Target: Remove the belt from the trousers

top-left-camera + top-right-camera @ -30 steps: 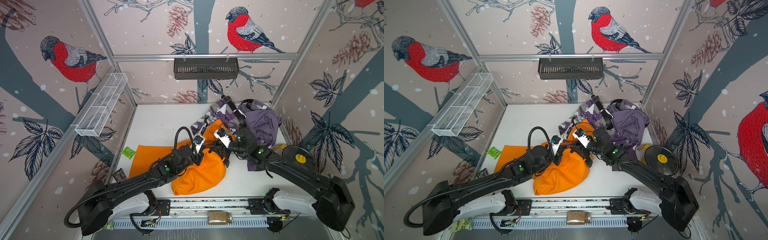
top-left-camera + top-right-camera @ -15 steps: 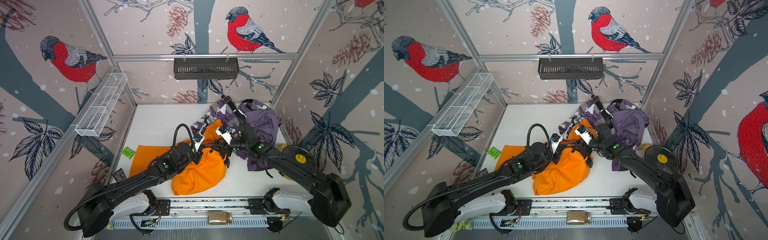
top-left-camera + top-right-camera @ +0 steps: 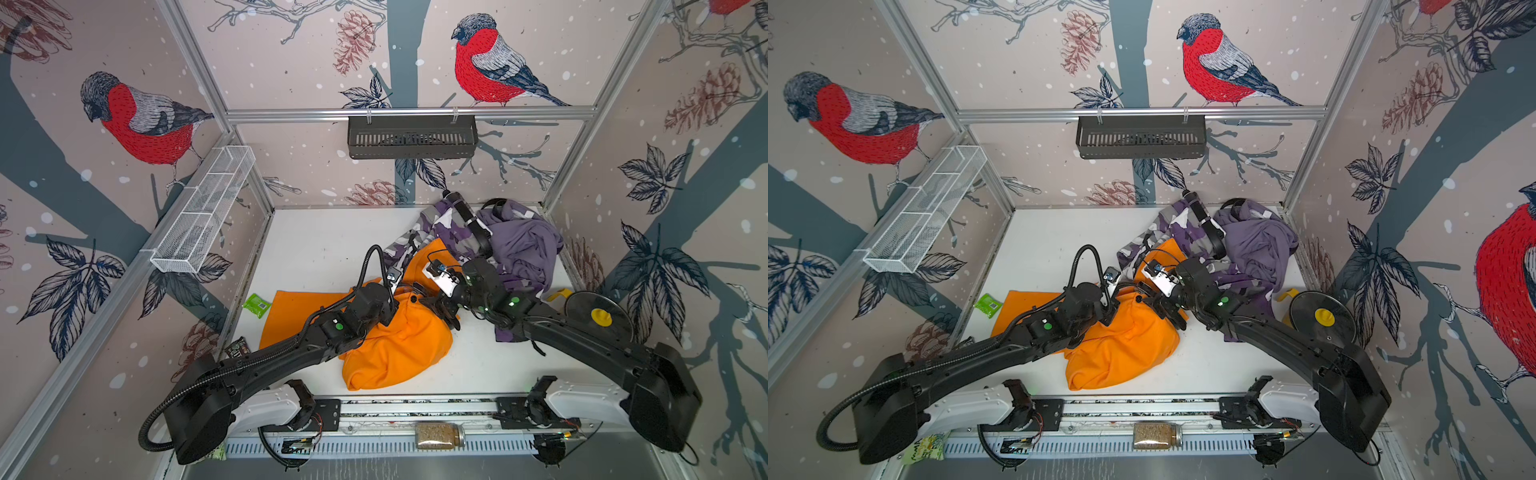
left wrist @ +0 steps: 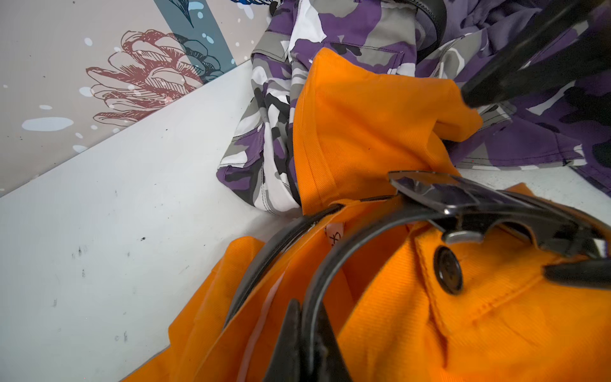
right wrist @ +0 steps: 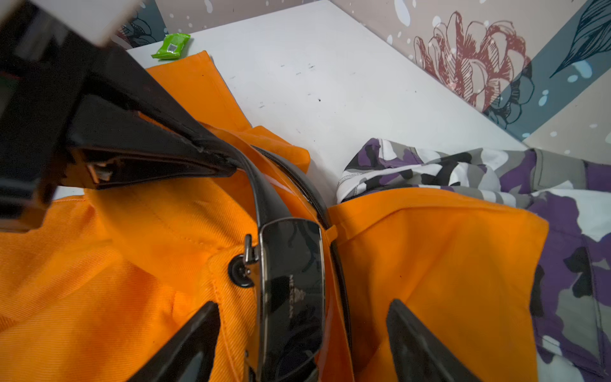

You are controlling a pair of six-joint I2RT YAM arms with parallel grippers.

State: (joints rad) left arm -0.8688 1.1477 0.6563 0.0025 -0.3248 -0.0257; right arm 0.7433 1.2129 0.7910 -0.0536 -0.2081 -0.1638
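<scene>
Now that the right end effector (image 5: 302,306) has been opened wide from a narrower setting, the glossy dark metal buckle (image 5: 291,291) is left free between its jaws, resting on the orange cotton trousers (image 3: 399,340) on the white worktop (image 3: 324,249). The black leather belt (image 5: 261,195), still threaded through the waistband, is pinched by the closed left end effector (image 4: 305,334). A re-grip is probably intended. The white wire-mesh wall basket (image 3: 203,208) appears empty; what the black slotted basket (image 3: 411,137) holds cannot be seen.
</scene>
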